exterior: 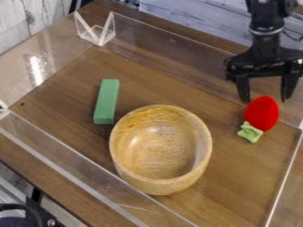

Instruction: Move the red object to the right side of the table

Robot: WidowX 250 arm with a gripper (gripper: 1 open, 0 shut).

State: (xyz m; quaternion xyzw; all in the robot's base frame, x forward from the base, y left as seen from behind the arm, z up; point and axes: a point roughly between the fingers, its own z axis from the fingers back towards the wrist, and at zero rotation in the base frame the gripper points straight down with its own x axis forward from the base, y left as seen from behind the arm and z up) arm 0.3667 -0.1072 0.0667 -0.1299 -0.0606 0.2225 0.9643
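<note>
The red object, a small rounded strawberry-like toy with a light green leafy end, lies on the table near its right edge. My gripper hangs just above and behind it, pointing down, its black fingers spread open with nothing between them. The right finger stands close beside the toy's top; I cannot tell whether it touches.
A large wooden bowl sits in the middle foreground, left of the toy. A green rectangular block lies further left. Clear plastic walls edge the tabletop, with a clear bracket at the back left.
</note>
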